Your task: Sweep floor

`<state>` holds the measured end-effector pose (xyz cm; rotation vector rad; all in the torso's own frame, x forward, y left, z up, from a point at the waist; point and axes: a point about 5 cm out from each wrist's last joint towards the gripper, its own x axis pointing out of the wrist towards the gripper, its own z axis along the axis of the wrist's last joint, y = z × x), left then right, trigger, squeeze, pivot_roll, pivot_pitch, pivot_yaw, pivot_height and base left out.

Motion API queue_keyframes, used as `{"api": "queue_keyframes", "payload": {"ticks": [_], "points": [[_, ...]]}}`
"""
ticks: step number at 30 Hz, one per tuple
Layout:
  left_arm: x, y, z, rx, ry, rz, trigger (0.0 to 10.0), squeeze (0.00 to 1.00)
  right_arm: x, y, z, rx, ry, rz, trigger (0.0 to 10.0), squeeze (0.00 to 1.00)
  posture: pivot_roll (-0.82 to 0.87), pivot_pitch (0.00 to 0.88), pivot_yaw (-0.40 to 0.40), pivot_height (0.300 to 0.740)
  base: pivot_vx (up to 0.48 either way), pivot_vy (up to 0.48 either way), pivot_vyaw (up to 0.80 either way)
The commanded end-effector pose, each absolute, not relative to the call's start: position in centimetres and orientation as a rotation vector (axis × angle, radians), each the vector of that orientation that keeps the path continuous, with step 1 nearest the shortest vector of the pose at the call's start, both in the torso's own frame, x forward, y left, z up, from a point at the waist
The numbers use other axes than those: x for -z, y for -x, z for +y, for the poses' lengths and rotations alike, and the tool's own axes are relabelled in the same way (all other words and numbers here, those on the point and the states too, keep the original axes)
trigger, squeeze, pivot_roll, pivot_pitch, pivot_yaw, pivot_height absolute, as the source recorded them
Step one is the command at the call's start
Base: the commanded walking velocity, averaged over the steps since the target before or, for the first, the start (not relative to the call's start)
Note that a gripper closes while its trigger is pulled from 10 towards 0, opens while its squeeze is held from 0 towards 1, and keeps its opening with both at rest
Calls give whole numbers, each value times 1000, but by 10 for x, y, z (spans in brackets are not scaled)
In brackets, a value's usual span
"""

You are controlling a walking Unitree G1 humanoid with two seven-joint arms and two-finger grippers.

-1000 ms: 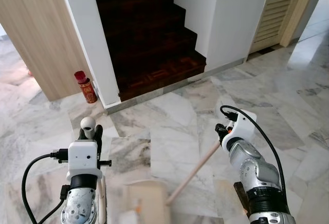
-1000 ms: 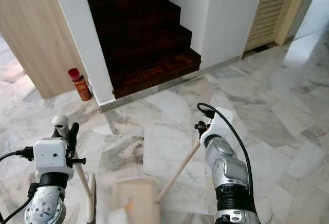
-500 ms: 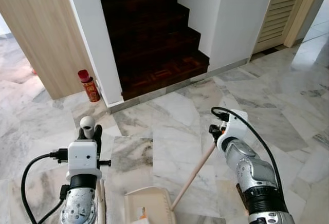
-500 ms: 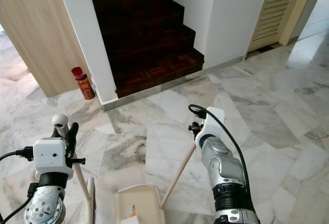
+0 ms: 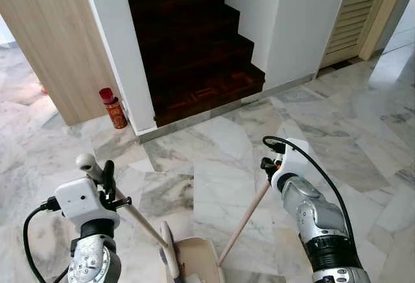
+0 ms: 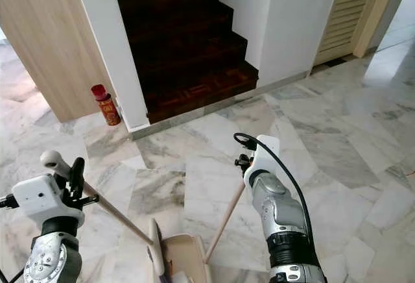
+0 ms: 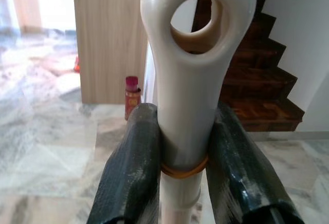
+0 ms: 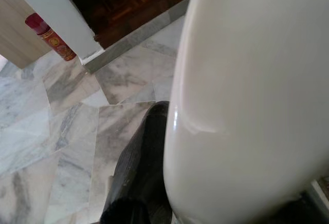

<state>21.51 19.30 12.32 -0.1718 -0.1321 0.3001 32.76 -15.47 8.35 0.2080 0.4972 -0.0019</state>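
My left gripper [image 5: 107, 178] is shut on the cream broom handle [image 7: 191, 85], just below its looped end; both black fingers [image 7: 129, 172] press its sides. The stick slants down to the right, ending at the brush head [image 5: 170, 258] low in the middle of the marble floor. The brush head stands against the left side of the beige dustpan [image 5: 200, 262]. My right gripper [image 5: 268, 166] is shut on the top of the dustpan's wooden pole [image 5: 244, 221], which leans down to the left into the pan. One black finger [image 8: 138, 178] lies beside the pale handle top [image 8: 247, 106].
A dark wooden staircase [image 5: 194, 49] rises straight ahead between white walls. A red can [image 5: 113, 108] stands on the floor by the left wall's corner, next to a wood panel [image 5: 52, 43]. A louvred door [image 5: 353, 10] is at the far right.
My left arm has tilted the broom: its handle top swung left and the brush head swept right, up against the dustpan. The right arm holds the pole almost still.
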Motion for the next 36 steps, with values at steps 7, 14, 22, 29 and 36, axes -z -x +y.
{"api": "queue_keyframes", "payload": {"ticks": [7,14,22,29,36], "points": [[-134,-218,187,-264,180,-173,10000,0,-95,-331,-148,-38,-243,442,10000,0,-201,5,59,740,0,0,0],[-153,-213,201,-376,63,-291,10000,0,-97,-332,-149,-30,-252,425,10000,0,-202,6,59,740,0,0,0],[-155,-213,191,-283,-325,-269,10000,0,-97,-332,-148,-22,-262,414,10000,0,-190,9,61,740,0,0,0],[-140,-216,184,-262,-128,-182,10000,0,-97,-332,-149,-19,-264,412,10000,0,-200,9,66,740,0,0,0],[-133,-216,195,-356,297,-147,10000,0,-98,-332,-151,-14,-264,409,10000,0,-200,8,67,740,0,0,0]]}}
